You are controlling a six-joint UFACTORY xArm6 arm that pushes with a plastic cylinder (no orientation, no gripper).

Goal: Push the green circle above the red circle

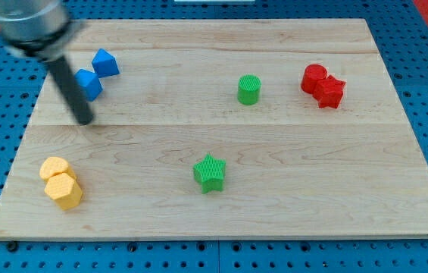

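Green circle (249, 89), a ribbed cylinder on wood

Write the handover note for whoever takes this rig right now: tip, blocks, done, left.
My tip is moving at the view's left, just below the lower blue block, far from both task blocks.
The green circle stands upper centre, left of the red circle, apart from it and at about its height.
The red circle touches a second red block.
Done: nothing visible yet.
Left: cross to the green circle and push it above the red circle.
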